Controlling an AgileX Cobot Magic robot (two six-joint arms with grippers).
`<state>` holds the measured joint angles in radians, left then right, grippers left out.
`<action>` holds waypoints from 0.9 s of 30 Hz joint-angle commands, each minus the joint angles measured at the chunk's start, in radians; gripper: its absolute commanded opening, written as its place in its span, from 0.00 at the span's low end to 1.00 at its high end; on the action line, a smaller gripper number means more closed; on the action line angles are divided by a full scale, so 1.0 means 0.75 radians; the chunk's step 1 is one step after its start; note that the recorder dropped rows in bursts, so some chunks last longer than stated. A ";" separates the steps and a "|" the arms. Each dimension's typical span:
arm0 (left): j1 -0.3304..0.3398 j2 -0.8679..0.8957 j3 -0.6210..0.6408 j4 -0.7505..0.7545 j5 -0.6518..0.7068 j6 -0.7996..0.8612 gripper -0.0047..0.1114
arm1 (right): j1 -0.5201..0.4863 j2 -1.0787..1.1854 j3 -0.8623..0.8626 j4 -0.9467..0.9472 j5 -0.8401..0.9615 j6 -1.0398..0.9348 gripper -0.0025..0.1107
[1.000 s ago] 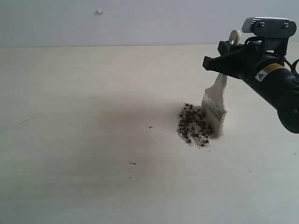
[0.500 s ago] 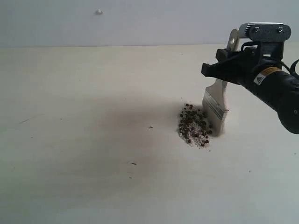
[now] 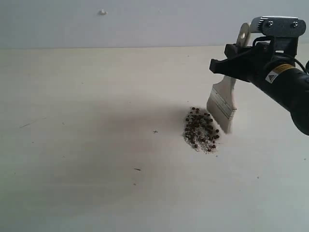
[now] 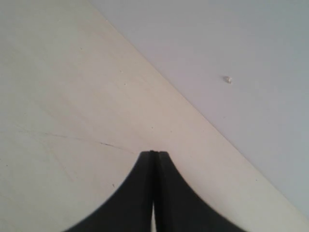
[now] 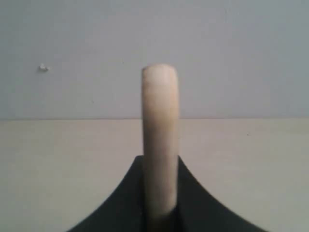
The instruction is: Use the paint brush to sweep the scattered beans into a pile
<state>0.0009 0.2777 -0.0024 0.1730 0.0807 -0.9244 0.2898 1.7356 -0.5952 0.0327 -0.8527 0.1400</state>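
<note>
The beans lie gathered in one tight heap right of the desk's middle, so the sweeping looks nearly done. Just beside the heap, toward the right edge, the paint brush hangs tilted, bristles down, placed for another stroke. The right gripper pinches its handle, the forearm slanting in from the right edge. The left gripper, jaws pressed together and empty, points at the far edge.

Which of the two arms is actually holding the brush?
The right gripper: its jaws clamp the paint brush handle. The left gripper is shut on nothing.
</note>
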 commanded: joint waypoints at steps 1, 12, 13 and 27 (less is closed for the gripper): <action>-0.002 -0.009 0.003 -0.007 -0.001 0.009 0.04 | 0.001 -0.062 -0.002 -0.015 -0.002 0.005 0.02; -0.002 -0.009 0.003 -0.007 -0.001 0.009 0.04 | 0.001 -0.064 -0.002 0.147 -0.026 -0.245 0.02; -0.002 -0.009 0.003 -0.007 -0.001 0.009 0.04 | 0.001 -0.053 -0.002 0.158 -0.046 -0.255 0.02; -0.002 -0.009 0.003 -0.007 -0.001 0.009 0.04 | 0.001 0.171 -0.002 0.082 -0.165 0.003 0.02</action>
<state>0.0009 0.2777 -0.0024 0.1730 0.0807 -0.9244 0.2898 1.8483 -0.5952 0.1325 -0.9835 0.0937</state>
